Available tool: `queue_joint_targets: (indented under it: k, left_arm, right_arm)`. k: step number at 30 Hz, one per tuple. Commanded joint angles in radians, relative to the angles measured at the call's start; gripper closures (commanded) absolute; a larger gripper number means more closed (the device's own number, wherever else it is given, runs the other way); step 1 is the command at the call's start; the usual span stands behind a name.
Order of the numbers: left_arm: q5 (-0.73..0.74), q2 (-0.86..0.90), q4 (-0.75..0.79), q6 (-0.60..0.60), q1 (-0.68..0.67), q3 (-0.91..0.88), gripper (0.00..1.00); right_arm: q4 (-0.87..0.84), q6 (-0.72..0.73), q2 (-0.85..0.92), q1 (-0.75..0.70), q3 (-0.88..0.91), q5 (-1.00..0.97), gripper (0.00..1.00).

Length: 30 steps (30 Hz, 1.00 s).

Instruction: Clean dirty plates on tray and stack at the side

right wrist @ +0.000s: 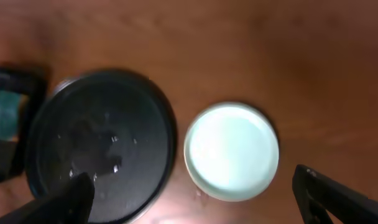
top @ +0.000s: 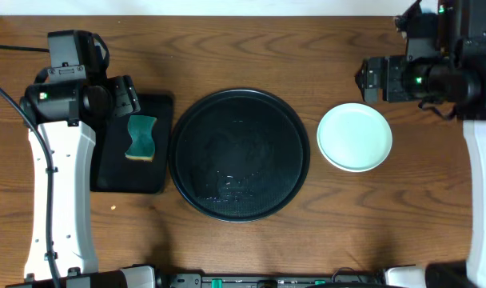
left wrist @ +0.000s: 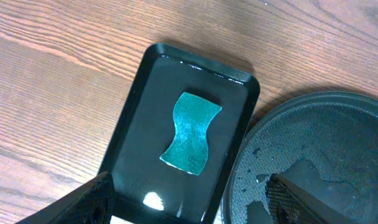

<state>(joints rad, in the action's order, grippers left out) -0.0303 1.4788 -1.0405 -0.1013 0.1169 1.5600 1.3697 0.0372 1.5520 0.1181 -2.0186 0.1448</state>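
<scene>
The round black tray [top: 187, 172] lies mid-table with no plate on it, only wet patches; it also shows in the left wrist view [left wrist: 338, 124] and the right wrist view [right wrist: 58, 112]. A pale mint-blue plate [top: 355, 137] sits on the wood right of the tray, looking clean from above [right wrist: 231, 151]. I cannot tell whether other plates lie under it; no yellow plate shows. My left gripper [top: 129, 93] is open and empty above the small rectangular tray [left wrist: 190, 202]. My right gripper [top: 368, 78] is open and empty, high above the plate [right wrist: 192, 190].
A small rectangular black tray [top: 115, 172] lies left of the round tray and holds a teal sponge [top: 141, 138], also seen in the left wrist view [left wrist: 190, 132]. The table is brown wood [top: 251, 48].
</scene>
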Motion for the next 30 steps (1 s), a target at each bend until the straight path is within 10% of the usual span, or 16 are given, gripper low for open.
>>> queue_joint_targets:
  k: [1, 30]
  left_arm:
    - [-0.008, -0.002, -0.003, -0.008, 0.004, 0.003, 0.22]
    - [-0.008, -0.002, -0.003, -0.008, 0.004, 0.003, 0.22]
  right_arm:
    - [-0.084, -0.053, -0.103, 0.009, 0.088, 0.010, 0.01]
    - [-1.456, -0.148, -1.217, -0.021, 1.799, 0.010, 0.01]
